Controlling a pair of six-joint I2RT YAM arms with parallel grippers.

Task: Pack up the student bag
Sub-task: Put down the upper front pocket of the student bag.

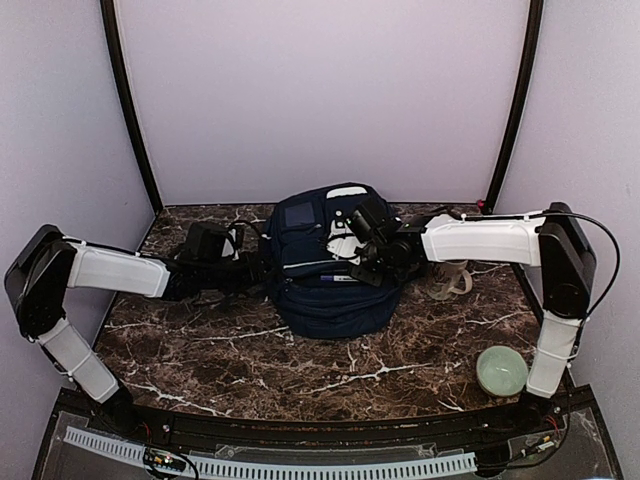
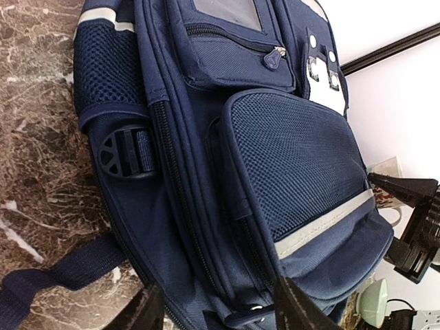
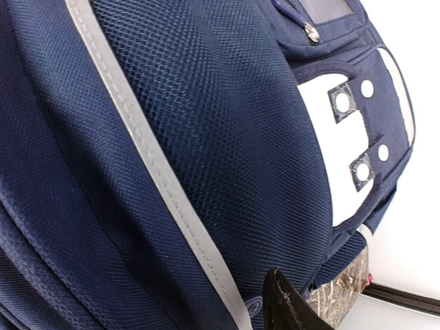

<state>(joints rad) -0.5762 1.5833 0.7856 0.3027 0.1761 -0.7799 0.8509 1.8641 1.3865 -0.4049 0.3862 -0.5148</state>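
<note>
Both pincers are crowding the bag (image 1: pixel 325 265) lying mid-tabletop (image 1: pixel 220 350), pockets looking zipped: left pincer (image 2: pixel 216 306) is spread beside it, right pincer (image 1: pixel 365 250) unclear. Cup (image 1: pixel 450 280) and bowl (image 1: pixel 500 370) are sitting outside; progress unclear.

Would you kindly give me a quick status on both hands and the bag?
Left hand open at backpack's side. Right hand against its front; state unclear. Visible zippers shut. Green bowl and mug off right, clear.
</note>
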